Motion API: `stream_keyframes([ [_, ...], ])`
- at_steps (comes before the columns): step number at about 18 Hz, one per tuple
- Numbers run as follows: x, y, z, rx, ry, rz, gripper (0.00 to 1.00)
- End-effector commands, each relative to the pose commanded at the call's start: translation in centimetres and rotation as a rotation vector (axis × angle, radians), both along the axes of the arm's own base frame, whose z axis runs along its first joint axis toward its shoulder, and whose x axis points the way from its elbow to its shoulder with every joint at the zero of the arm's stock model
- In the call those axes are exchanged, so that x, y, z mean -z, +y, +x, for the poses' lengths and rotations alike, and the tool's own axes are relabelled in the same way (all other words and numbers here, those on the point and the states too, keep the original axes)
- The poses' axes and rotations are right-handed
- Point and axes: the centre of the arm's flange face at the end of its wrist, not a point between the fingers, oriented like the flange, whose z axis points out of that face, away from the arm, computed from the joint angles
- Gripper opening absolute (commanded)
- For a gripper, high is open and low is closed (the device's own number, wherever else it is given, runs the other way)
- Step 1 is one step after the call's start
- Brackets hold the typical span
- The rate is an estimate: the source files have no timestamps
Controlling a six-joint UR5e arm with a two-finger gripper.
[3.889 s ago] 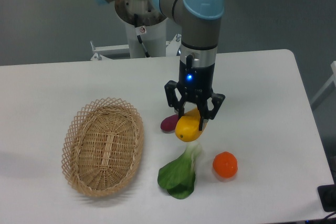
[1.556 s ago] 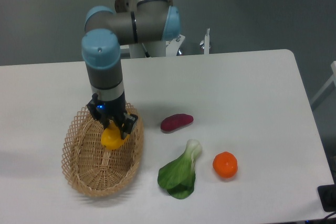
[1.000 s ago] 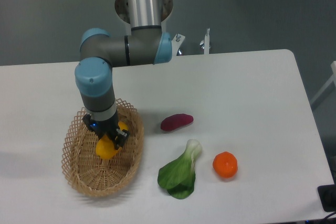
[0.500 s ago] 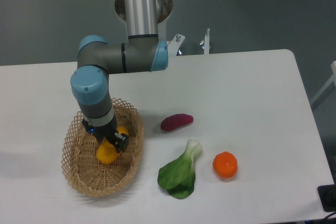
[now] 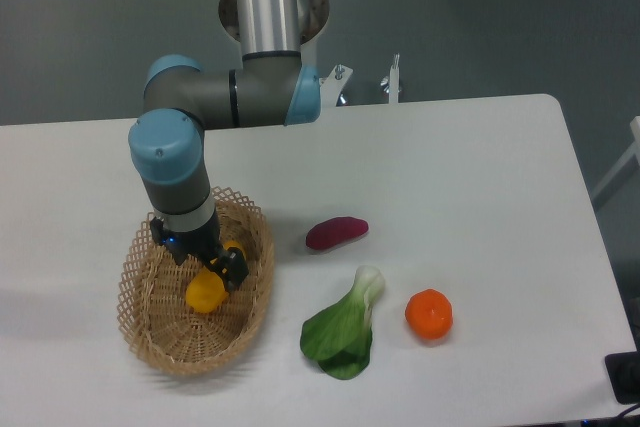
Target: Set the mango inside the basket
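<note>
Starting at the left: the basket (image 5: 150, 327) sits on the white desk (image 5: 480, 177), and the gripper (image 5: 205, 269) is now sunk well inside it, lower than half a second back and way lower than 1.6 s ago, when it hung over the desk to the right of the basket. The fingers (image 5: 231, 267) have let go of the mango (image 5: 205, 290), which is down at the woven floor, maybe touching, hard to say. So my read is the carry and the let-go are done and only the lift out is left.

Moving right, nothing else has budged: the purple-red oblong (image 5: 336, 232), then the leafy green (image 5: 345, 332), then the round orange fruit (image 5: 429, 313), all apart from each other. Behind the desk is a plain grey floor and the arm's pedestal (image 5: 272, 7).
</note>
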Motion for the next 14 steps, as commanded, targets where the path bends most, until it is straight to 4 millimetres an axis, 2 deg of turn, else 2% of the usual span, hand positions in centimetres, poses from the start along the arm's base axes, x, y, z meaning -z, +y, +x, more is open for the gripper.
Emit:
stream_keyframes([
  [2, -1.0, -0.3, -1.7, -0.025, 0.007, 0.017, 1.00],
  [4, -1.3, -0.8, -3.3, -0.027, 0.004, 0.003, 1.00],
  [6, -3.1, -2.4, -5.2, 0.010, 0.023, -0.001, 1.00],
  [9, -4.1, -4.3, -8.6, 0.010, 0.015, -0.027, 1.00],
  [11, -5.8, -6.4, -10.2, 0.050, 0.013, -0.059, 1.00],
  [13, -6.2, -8.5, -12.4, 0.083, -0.001, -0.092, 1.00],
  [14, -7.3, -9.9, -13.3, 0.086, -0.001, -0.089, 1.00],
])
